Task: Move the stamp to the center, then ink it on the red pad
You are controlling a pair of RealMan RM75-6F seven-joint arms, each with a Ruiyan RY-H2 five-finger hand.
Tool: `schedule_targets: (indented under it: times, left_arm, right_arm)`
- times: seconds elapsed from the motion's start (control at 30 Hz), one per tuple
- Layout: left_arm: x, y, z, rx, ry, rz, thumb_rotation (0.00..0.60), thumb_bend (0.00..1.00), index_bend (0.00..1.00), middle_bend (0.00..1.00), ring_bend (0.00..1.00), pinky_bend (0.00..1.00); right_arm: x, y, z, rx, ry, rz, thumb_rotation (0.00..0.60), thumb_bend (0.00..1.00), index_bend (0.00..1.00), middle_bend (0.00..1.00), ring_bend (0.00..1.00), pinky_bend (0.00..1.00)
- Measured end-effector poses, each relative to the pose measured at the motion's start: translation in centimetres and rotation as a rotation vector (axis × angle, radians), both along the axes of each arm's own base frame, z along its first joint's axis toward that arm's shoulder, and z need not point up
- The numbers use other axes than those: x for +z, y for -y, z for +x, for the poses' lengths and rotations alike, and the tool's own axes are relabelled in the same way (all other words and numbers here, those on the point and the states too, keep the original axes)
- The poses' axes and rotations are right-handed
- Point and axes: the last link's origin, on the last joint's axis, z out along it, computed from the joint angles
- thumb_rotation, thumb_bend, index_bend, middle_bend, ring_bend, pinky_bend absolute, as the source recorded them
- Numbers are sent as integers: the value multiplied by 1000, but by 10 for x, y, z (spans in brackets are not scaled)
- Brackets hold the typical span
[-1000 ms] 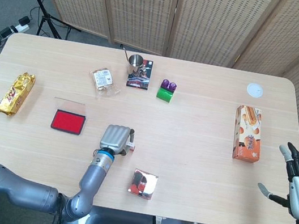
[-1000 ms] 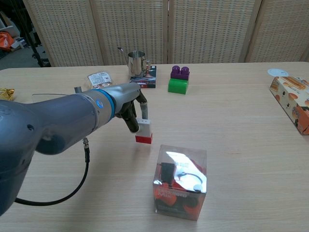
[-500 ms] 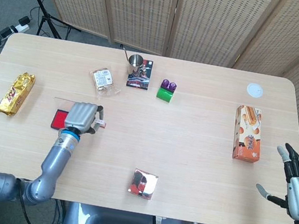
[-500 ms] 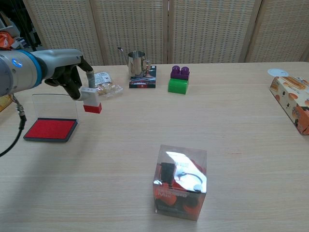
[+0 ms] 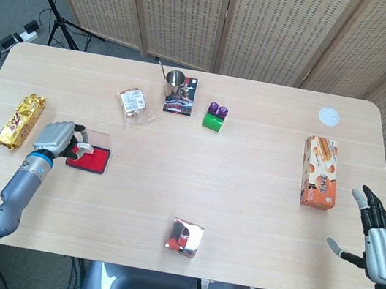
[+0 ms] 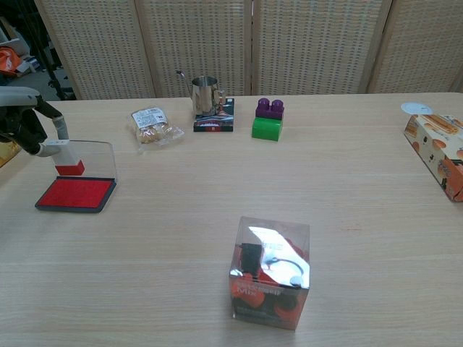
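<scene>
My left hand [image 5: 55, 138] grips a small stamp [image 6: 64, 154] with a white body and a red base. It holds the stamp upright just over the far left part of the red ink pad [image 6: 76, 194]; I cannot tell whether they touch. The pad's clear lid [image 6: 99, 157] stands open behind it. In the head view the stamp [image 5: 83, 147] sits at the pad's [image 5: 91, 159] left edge. My right hand [image 5: 376, 246] hovers off the table's right front corner, fingers spread, holding nothing.
A gold packet [image 5: 21, 120] lies left of the pad. A snack bag [image 5: 133, 102], metal cup [image 5: 175, 81], small book [image 5: 179, 103] and green-purple block [image 5: 215, 118] line the back. A clear box [image 5: 185, 237] sits front centre. An orange carton [image 5: 320, 173] and white disc [image 5: 329, 116] are at the right.
My left hand has carried the stamp from the table's centre leftward, arriving over the red pad. The right hand has sunk slightly lower.
</scene>
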Motion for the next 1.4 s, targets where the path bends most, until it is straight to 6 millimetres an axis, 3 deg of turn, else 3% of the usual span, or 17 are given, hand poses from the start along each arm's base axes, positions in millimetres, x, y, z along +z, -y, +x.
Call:
schedule_targets:
  times: [0.27, 0.7, 1.4]
  left_arm:
    - [-2, -3, -26, 29, -29, -13, 600, 430, 627, 1000, 1000, 963]
    - [-20, -8, -27, 36, -39, -29, 600, 430, 630, 1000, 1000, 963]
    - [-31, -9, -28, 39, -70, -38, 600, 430, 634, 1000, 1000, 963]
  right_arm:
    - [-1, 0, -1, -5, -2, 0, 600, 0, 0, 0, 0, 148]
    - [-1, 1, -2, -13, -2, 4, 600, 0, 0, 0, 0, 149]
    - [1, 1, -3, -18, 10, 11, 600, 0, 0, 0, 0, 149]
